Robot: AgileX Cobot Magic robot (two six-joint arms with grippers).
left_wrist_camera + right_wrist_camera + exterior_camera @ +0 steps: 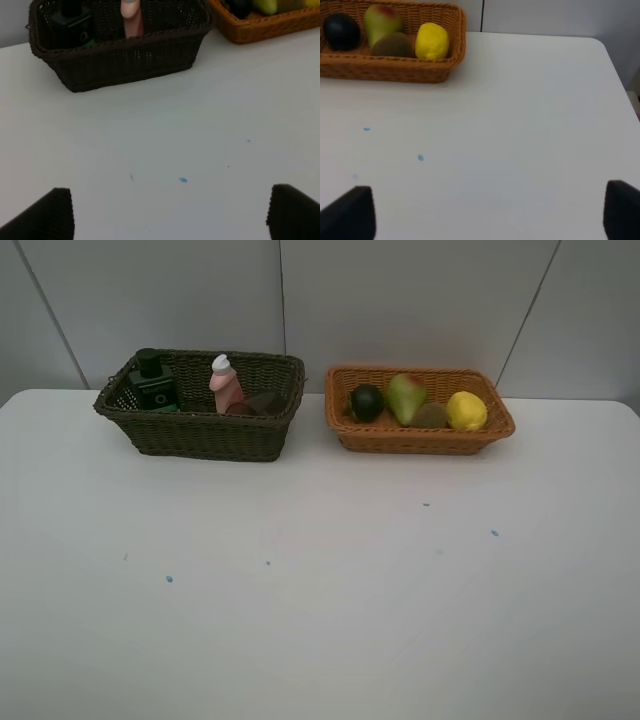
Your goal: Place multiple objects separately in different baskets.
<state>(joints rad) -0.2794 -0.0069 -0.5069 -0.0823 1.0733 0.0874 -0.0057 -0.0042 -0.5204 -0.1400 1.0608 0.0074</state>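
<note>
The dark brown basket [205,435] stands at the back left and holds a dark green bottle [152,382], a pink white-capped bottle [224,386] and a dark reddish object. To its right, the orange-tan basket [420,440] holds a dark green round fruit [366,402], a pear [406,397], a kiwi [431,417] and a lemon [466,410]. My left gripper [172,215] hangs open over bare table, short of the dark basket [125,62]. My right gripper [487,212] is open too, well back from the orange-tan basket [385,70]. Neither holds anything. The arms lie outside the high view.
The white table [320,590] carries a few small blue specks [169,579]. A grey panelled wall [400,300] rises right behind the baskets. The table's right rear corner [597,42] shows in the right wrist view.
</note>
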